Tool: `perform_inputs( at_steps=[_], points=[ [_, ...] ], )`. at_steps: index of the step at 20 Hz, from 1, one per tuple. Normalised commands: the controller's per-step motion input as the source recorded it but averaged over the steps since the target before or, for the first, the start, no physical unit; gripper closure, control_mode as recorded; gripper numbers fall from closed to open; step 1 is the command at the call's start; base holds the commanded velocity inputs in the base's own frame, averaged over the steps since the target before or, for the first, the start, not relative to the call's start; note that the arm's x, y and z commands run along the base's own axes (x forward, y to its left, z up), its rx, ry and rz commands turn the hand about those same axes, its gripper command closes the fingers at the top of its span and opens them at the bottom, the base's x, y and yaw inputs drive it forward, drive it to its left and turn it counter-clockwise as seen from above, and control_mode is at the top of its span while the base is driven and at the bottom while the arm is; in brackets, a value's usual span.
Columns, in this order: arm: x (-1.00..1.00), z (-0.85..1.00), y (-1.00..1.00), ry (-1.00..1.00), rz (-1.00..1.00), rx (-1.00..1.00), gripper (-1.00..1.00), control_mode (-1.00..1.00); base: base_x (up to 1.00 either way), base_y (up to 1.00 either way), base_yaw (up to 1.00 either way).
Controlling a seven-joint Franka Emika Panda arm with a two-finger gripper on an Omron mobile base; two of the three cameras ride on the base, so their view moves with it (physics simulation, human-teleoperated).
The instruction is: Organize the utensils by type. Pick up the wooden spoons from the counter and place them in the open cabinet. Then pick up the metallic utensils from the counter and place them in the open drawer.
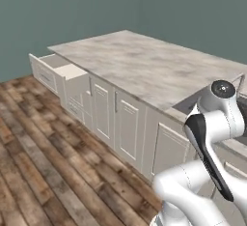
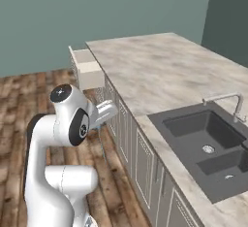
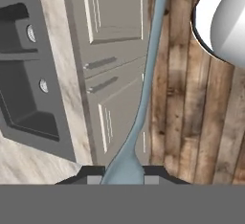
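Risk first: slip or swing of the metal spoon point(image 3: 148, 74) during transport. Clamped between the closed fingers of the gripper point(image 3: 123, 170) at its broad end only, with the long slim stem projecting far out past the tips, over the base cabinet fronts point(image 3: 115, 27) and the plank floor point(image 3: 201, 98). Long lever, small contact patch, smooth metal on small pads: judged prone to pivoting in the grip if accelerated hard.

Second risk: collision. Gripper carried low, beside the cabinet fronts and below counter point(image 1: 140, 65) level in the right base view; projecting stem likely to catch a panel or handle on any careless sweep.

Third risk: a miss at the target. Open drawer point(image 1: 72, 73) at the far end of the counter, well apart from the gripper. Shallow, so a release from height or with the stem overhanging the wall could mean a bounce out onto the floor.

Materials and shapes:
- Spoon: blue-grey, matt sheen, thin, gently curved, widening toward the fingers.
- Counter: marbled beige-grey stone, flat, wide.
- Fronts: grey, recessed panels, bar handles.
- Drawer: cream inside, grey panelled front.
- Sink point(image 2: 208, 138): dark, two-basin, slim tap.
- Floor: mixed brown boards.
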Motion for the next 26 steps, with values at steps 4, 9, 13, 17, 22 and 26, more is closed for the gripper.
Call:
perform_inputs(
  at_steps=[4, 9, 13, 17, 22, 26],
  points=[
    [0.00, 0.00, 0.00, 0.00, 0.00, 0.00, 1.00, 1.00, 0.83, 0.02, 0.27],
    [0.00, 0.00, 0.00, 0.00, 0.00, 0.00, 1.00, 1.00, 0.81, 0.00, 0.27],
    [0.00, 0.00, 0.00, 0.00, 0.00, 0.00, 1.00, 1.00, 0.78, 0.00, 0.25],
    [0.00, 0.00, 0.00, 0.00, 0.00, 0.00, 1.00, 1.00, 0.80, -0.02, 0.23],
    [0.00, 0.00, 0.00, 0.00, 0.00, 0.00, 1.00, 1.00, 0.79, -0.17, 0.20],
    [0.00, 0.00, 0.00, 0.00, 0.00, 0.00, 1.00, 1.00, 0.78, -0.24, 0.15]
  ],
)
